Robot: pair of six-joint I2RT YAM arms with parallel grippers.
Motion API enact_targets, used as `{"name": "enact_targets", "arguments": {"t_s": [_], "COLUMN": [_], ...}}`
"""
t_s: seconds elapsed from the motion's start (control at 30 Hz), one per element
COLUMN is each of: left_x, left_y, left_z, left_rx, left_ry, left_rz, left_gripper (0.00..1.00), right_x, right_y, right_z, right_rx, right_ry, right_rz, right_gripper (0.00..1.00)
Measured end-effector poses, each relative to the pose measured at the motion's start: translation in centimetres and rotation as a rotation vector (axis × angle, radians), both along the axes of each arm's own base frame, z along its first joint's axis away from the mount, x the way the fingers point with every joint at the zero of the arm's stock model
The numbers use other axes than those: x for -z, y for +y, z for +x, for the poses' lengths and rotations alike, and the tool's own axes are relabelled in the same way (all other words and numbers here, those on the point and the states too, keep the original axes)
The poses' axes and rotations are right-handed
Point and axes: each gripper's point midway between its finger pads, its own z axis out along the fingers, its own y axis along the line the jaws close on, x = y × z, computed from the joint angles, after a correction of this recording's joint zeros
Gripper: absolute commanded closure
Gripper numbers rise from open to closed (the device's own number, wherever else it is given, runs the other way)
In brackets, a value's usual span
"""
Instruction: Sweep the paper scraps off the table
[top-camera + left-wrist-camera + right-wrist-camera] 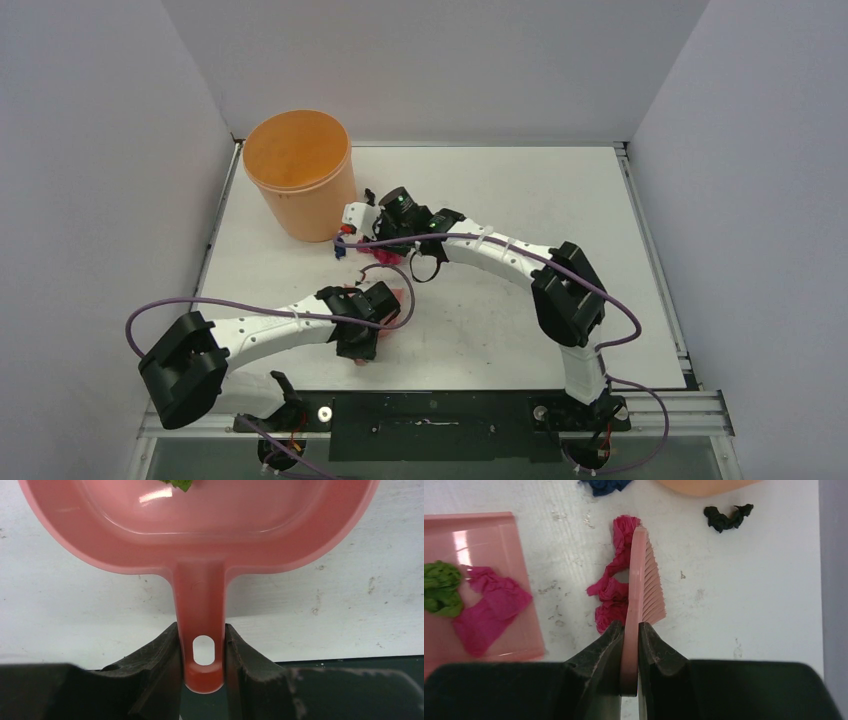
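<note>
My left gripper (202, 647) is shut on the handle of the pink dustpan (200, 540), which lies flat on the white table (540, 190). A green paper scrap (441, 587) and a magenta one (489, 612) lie in the pan (499, 535). My right gripper (630, 630) is shut on the pink hand brush (641, 580), its bristles pointing to the back. A magenta scrap (610, 592) lies on the table against the brush's near side, between brush and pan. Farther off lie a dark blue scrap (606, 485) and a black scrap (726, 517).
A tall orange bucket (298, 170) stands at the back left, just beyond the right gripper (352, 228) and close to the blue and black scraps. Grey walls enclose the table on three sides. The pan's handle end (202, 680) stops short of the dark near edge.
</note>
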Motion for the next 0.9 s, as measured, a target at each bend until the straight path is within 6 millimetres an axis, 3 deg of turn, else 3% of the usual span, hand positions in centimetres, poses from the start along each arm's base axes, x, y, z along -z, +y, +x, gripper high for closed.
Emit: {"name": "enact_targets", "arguments": {"t_s": [0.4, 0.53, 0.73, 0.9], "left_x": [0.0, 0.0, -1.6, -3.3], "left_y": [-0.8, -0.7, -1.0, -1.1], "left_z": [1.4, 1.5, 2.2, 2.9], "left_rx": [0.002, 0.002, -0.003, -0.010], "left_ry": [-0.029, -0.034, -0.103, -0.181], "left_rz": [-0.042, -0.039, -0.089, -0.139], "left_gripper": [1.00, 1.00, 1.00, 1.00], "right_x": [-1.9, -3.1, -6.5, -10.1], "right_y": [0.3, -0.6, -3.1, -5.8], "right_z": [-7.1, -9.1, -10.6, -9.6], "right_rx": [-0.066, -0.042, 0.013, 0.060], "right_ry": [0.345, 0.445, 0.453, 0.437], "right_rz": [0.092, 0.102, 0.106, 0.175], "right_gripper": [0.95, 0.95, 0.95, 0.95]}}
